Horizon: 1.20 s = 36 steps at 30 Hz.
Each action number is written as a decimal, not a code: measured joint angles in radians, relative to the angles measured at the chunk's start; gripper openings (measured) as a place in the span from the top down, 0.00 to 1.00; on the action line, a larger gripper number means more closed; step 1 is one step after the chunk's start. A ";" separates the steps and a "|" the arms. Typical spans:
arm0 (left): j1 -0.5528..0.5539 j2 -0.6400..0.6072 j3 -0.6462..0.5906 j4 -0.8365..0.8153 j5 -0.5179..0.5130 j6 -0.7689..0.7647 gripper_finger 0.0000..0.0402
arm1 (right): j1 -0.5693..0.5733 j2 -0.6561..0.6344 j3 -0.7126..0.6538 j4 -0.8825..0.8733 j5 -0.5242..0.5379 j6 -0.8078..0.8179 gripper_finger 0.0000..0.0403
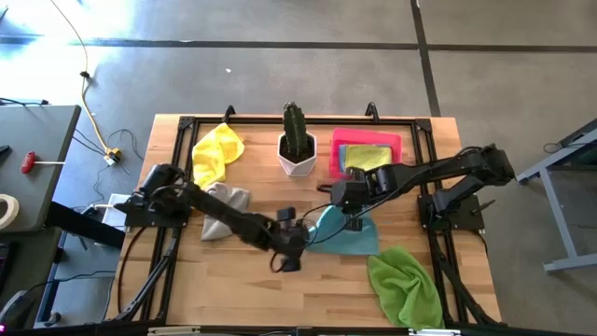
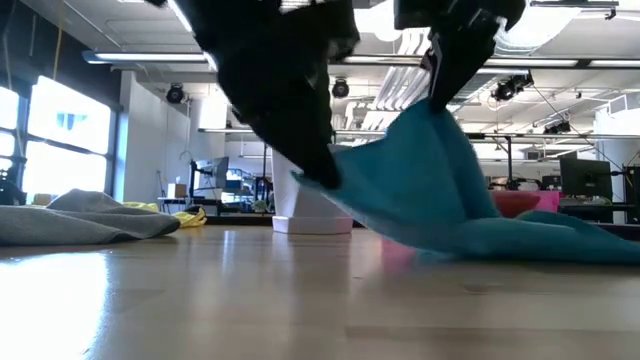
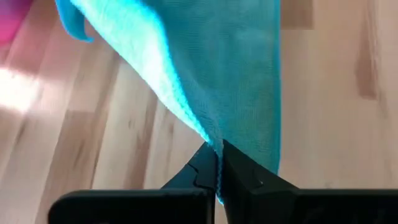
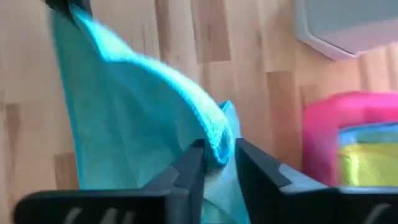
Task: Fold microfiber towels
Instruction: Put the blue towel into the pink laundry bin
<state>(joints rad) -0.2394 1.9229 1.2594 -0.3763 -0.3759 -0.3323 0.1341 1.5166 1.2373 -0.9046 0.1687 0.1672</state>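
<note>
A light blue microfiber towel (image 1: 343, 235) is held up between both grippers near the table's middle, its lower part on the wood. My left gripper (image 3: 217, 167) is shut on one corner of it. My right gripper (image 4: 217, 163) has a raised fold of it between its fingers. A yellow towel (image 1: 216, 154) and a grey towel (image 1: 224, 201) lie crumpled at the far left. A lime green towel (image 1: 406, 285) lies at the near right. The pink tray (image 1: 366, 138) at the far right holds folded towels. My left gripper pinches a corner of the towel (image 3: 214, 146) between its two shut fingers, coming slanting down from the table's left. The corner is lifted off the table and the cloth runs fairly taut away from it. My right gripper has a bunched fold of the towel (image 4: 219, 138) between its two fingers, which point steeply down. The cloth hangs from this peak (image 2: 432, 108) like a tent, and its far hem (image 2: 560, 240) lies on the table.
A white pot with a cactus (image 1: 298, 147) stands at the far middle, just behind the grippers. The black frame rails (image 1: 280, 119) run round the table's edges. Bare wood (image 1: 233, 289) lies at the near left.
</note>
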 joint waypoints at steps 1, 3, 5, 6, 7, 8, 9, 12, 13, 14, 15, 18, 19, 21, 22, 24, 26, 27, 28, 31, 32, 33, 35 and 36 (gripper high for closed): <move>-0.012 -0.016 -0.001 -0.058 -0.014 -0.017 1.00 | 0.003 0.000 -0.023 0.034 -0.011 -0.016 0.76; -0.033 -0.031 -0.001 -0.113 -0.035 -0.055 1.00 | 0.012 0.004 -0.075 0.145 -0.038 -0.059 0.71; -0.044 -0.038 -0.001 -0.189 -0.037 -0.092 1.00 | 0.021 0.008 -0.128 0.235 -0.048 -0.113 0.67; -0.051 -0.045 -0.004 -0.236 -0.040 -0.109 1.00 | 0.028 0.012 -0.153 0.305 -0.049 -0.145 0.66; -0.057 -0.046 -0.003 -0.248 -0.042 -0.122 1.00 | 0.034 0.014 -0.176 0.363 -0.050 -0.181 0.65; -0.060 -0.046 0.000 -0.266 -0.049 -0.135 1.00 | 0.039 0.014 -0.199 0.403 -0.049 -0.220 0.64; -0.064 -0.047 0.000 -0.307 -0.061 -0.154 1.00 | 0.045 0.015 -0.221 0.448 -0.049 -0.258 0.64; -0.072 -0.046 -0.002 -0.395 -0.098 -0.210 1.00 | 0.057 0.019 -0.282 0.574 -0.049 -0.354 0.64; -0.073 -0.046 -0.001 -0.427 -0.111 -0.229 1.00 | 0.059 0.018 -0.301 0.611 -0.049 -0.372 0.65; -0.076 -0.046 -0.001 -0.461 -0.124 -0.245 1.00 | 0.059 0.019 -0.321 0.660 -0.049 -0.390 0.65; -0.078 -0.046 -0.002 -0.493 -0.140 -0.263 1.00 | 0.059 0.019 -0.339 0.704 -0.049 -0.408 0.66; -0.078 -0.046 -0.002 -0.554 -0.202 -0.301 1.00 | 0.057 0.019 -0.388 0.842 -0.046 -0.449 0.67; -0.078 -0.046 -0.002 -0.564 -0.217 -0.308 1.00 | 0.056 0.019 -0.404 0.894 -0.046 -0.461 0.67; -0.078 -0.046 -0.002 -0.574 -0.242 -0.313 1.00 | 0.050 0.021 -0.437 1.000 -0.048 -0.476 0.68; -0.077 -0.046 -0.002 -0.576 -0.249 -0.312 1.00 | 0.049 0.023 -0.454 1.048 -0.057 -0.481 0.68; -0.077 -0.046 -0.002 -0.577 -0.259 -0.311 1.00 | 0.049 0.036 -0.488 1.139 -0.090 -0.483 0.68; -0.077 -0.046 -0.002 -0.578 -0.264 -0.304 1.00 | 0.050 0.053 -0.517 1.202 -0.111 -0.491 0.68; -0.077 -0.046 -0.002 -0.580 -0.264 -0.304 1.00 | 0.050 0.063 -0.523 1.215 -0.119 -0.503 0.68; -0.078 -0.046 -0.002 -0.587 -0.263 -0.304 1.00 | 0.050 0.077 -0.522 1.229 -0.119 -0.523 0.68; -0.082 -0.046 -0.002 -0.610 -0.249 -0.294 1.00 | 0.049 0.098 -0.518 1.229 -0.113 -0.612 0.68; -0.084 -0.046 -0.002 -0.614 -0.244 -0.293 1.00 | 0.045 0.109 -0.513 1.229 -0.112 -0.640 0.68; -0.087 -0.046 -0.002 -0.617 -0.241 -0.293 1.00 | 0.040 0.115 -0.510 1.230 -0.112 -0.663 0.68; -0.096 -0.046 -0.002 -0.616 -0.240 -0.293 1.00 | 0.023 0.131 -0.494 1.227 -0.118 -0.676 0.68; -0.102 -0.046 -0.002 -0.617 -0.241 -0.293 1.00 | 0.012 0.139 -0.485 1.230 -0.130 -0.677 0.68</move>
<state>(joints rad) -0.3412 1.8771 1.2575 -0.9937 -0.6170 -0.6250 0.1464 1.6558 0.7526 0.3252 0.0385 -0.5095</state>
